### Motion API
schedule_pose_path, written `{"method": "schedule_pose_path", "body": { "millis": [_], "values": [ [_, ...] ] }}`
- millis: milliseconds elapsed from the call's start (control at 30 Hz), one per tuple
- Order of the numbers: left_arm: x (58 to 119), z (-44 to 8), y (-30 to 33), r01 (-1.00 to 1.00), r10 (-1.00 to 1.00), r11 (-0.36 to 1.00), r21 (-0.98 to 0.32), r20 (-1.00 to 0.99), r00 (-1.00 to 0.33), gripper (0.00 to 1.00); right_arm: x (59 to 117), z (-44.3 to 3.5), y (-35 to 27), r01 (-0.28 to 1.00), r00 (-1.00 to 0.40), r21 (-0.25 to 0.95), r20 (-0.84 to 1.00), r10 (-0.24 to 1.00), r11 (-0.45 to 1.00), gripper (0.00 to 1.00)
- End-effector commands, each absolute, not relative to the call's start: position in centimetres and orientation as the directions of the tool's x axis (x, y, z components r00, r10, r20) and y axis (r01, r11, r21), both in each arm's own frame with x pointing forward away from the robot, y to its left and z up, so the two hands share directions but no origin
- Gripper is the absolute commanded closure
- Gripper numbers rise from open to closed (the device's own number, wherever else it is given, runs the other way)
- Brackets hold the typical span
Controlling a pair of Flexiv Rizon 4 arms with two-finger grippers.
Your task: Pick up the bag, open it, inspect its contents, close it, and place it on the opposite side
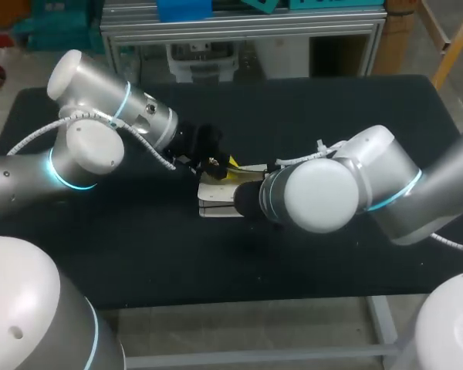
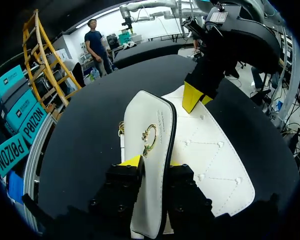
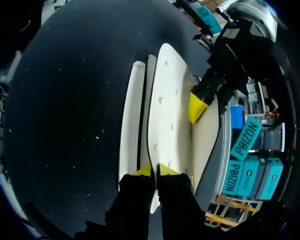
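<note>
The table [image 1: 332, 116] is viewed from above and behind, down toward its far edge. Both wrist views are taken close over the table's middle, along their own fingers, facing each other. The bag [image 1: 216, 204] is shared by all three; the right gripper [image 2: 197, 97] is caught by the left wrist view, the left gripper [image 3: 196, 107] by the right.

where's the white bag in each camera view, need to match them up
Head view: white bag lies at the middle of the black table.
Left wrist view: its flap stands between the left gripper fingers, with the body lying beside and ahead.
Right wrist view: its edge sits between the right gripper fingers, and the bag stretches ahead.
Shared landmark: the black table, under the bag in all three.
</note>
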State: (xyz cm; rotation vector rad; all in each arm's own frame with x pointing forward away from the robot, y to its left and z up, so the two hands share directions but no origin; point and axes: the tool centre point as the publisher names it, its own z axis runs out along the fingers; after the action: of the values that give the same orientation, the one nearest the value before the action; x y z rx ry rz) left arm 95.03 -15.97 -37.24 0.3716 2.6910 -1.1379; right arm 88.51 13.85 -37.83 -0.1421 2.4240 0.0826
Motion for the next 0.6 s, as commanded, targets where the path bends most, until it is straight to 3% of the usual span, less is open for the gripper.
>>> {"method": "schedule_pose_path", "body": {
  "millis": [33, 200, 300, 400, 533, 600],
  "values": [
    [93.5, -37.3, -15.2, 0.31, 0.086, 0.661, -0.683, -0.341, -0.936, 0.34, 88.8, -38.2, 14.1, -0.123, -0.748, 0.022, -0.659, -0.078, 0.992, 1.0],
    [93.6, -36.0, -14.6, 0.321, 0.059, 0.643, -0.695, -0.373, -0.926, 0.33, 88.8, -38.2, 14.1, -0.123, -0.748, 0.022, -0.659, -0.078, 0.992, 1.0],
    [93.8, -35.4, -14.7, 0.334, 0.05, 0.628, -0.703, -0.391, -0.919, 0.43, 88.8, -38.2, 14.1, -0.123, -0.748, 0.022, -0.659, -0.078, 0.992, 1.0],
    [94.2, -35.1, -15.0, 0.339, 0.045, 0.628, -0.701, -0.402, -0.914, 0.46, 88.8, -38.2, 14.1, -0.123, -0.748, 0.022, -0.659, -0.078, 0.992, 1.0],
    [95.0, -34.6, -15.2, 0.341, 0.029, 0.614, -0.712, -0.411, -0.911, 0.7, 88.8, -38.2, 14.1, -0.123, -0.748, 0.022, -0.659, -0.078, 0.992, 1.0],
    [95.3, -34.5, -15.3, 0.346, 0.026, 0.613, -0.71, -0.419, -0.908, 0.77, 88.8, -38.2, 14.1, -0.123, -0.748, 0.022, -0.659, -0.078, 0.992, 1.0]
  ]
}}
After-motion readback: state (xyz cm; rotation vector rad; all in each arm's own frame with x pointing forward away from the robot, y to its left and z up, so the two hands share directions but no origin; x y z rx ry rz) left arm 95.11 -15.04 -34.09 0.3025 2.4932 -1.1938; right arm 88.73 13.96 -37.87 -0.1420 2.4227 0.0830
